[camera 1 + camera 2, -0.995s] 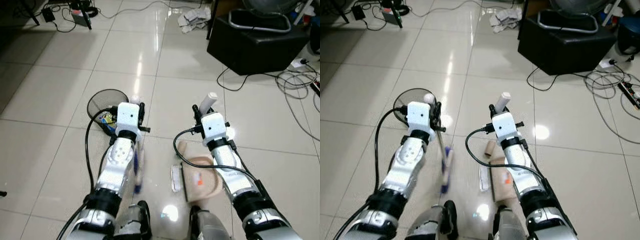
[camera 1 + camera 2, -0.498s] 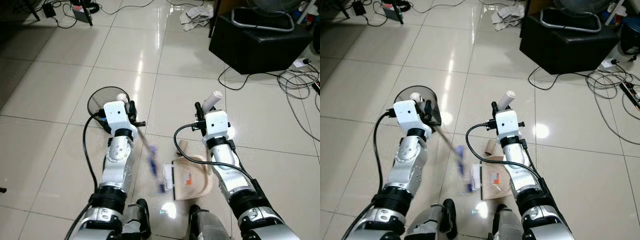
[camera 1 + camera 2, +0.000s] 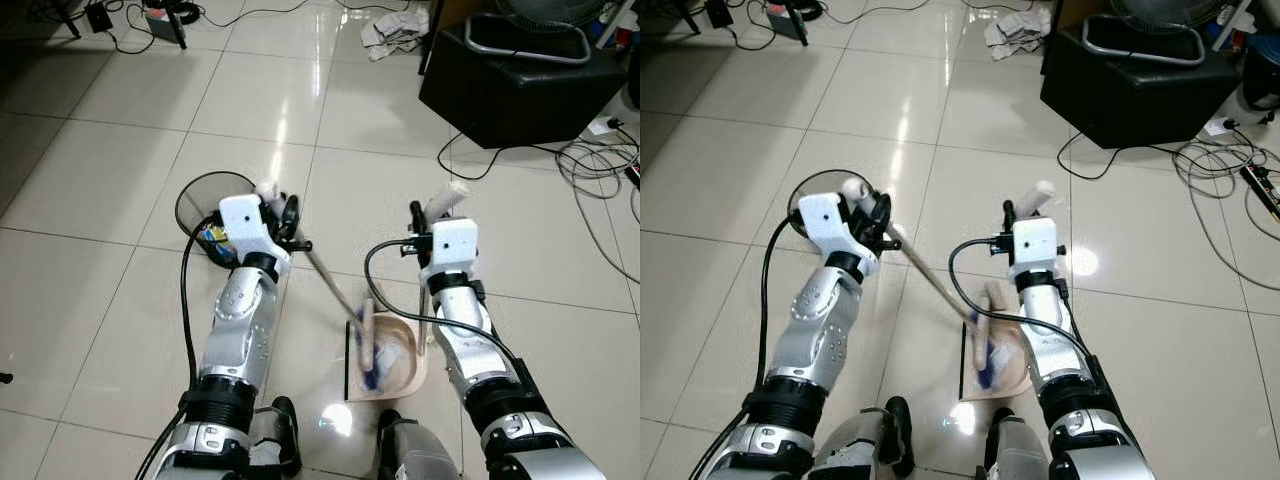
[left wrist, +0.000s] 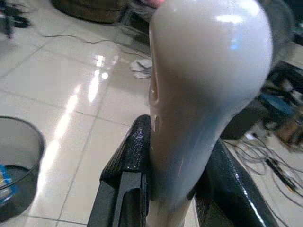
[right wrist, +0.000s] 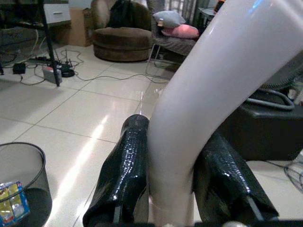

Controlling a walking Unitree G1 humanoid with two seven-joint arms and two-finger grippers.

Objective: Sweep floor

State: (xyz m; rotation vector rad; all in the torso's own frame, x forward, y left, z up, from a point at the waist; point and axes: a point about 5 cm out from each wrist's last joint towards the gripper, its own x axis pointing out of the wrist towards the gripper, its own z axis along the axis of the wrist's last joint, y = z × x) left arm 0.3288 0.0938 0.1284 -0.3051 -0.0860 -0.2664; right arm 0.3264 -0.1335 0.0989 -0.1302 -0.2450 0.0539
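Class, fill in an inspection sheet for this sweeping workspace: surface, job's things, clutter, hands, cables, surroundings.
Surface: glossy pale tiled floor.
Job's things: broom with its blue bristles in the beige dustpan; black mesh bin holding wrappers.
Clutter: crumpled paper far ahead.
Hands: left hand shut on the broom's handle; right hand shut on the dustpan's white handle.
Cables: loose leads at right; more at far left.
Surroundings: black box; sofa and chair in wrist views.

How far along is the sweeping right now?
Done: the brush head is over the dustpan. In hand: left gripper clamps the brush handle, right gripper clamps the dustpan handle. Left: tipping the pan into the bin beside the left arm; crumpled paper lies farther off.
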